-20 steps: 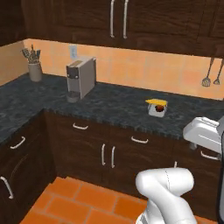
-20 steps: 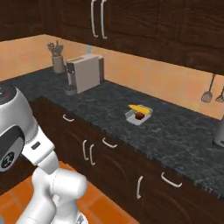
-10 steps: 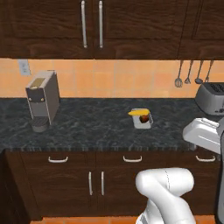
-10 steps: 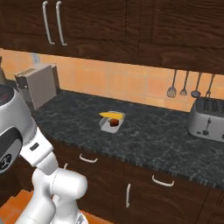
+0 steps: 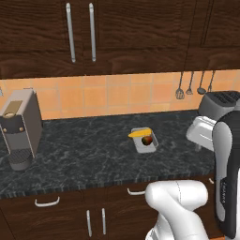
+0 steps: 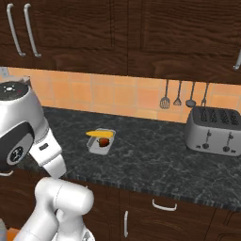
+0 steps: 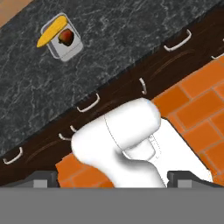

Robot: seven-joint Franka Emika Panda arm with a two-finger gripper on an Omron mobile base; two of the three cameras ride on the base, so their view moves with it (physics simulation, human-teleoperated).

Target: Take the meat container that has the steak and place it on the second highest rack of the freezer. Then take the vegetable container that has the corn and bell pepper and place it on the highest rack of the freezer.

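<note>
- Countertop of dark speckled stone runs in front of you, with dark wooden cabinets above it and below it.
- Your vegetable container sits on that countertop about midway between the tiled back wall and the front edge, well apart from everything else on it.
- The corn lies across the container's back end and pokes over its rim; the bell pepper sits inside, just beside the cob.
- From the hand view you look down at the same container, with the corn and bell pepper in it.
- Your gripper has its tips far apart at the bottom of the hand view, with nothing between them.
- A coffee machine stands toward the left end of the countertop.
- A toaster stands toward the right end, against the back wall, with utensils hanging on the tiles beside it.
</note>
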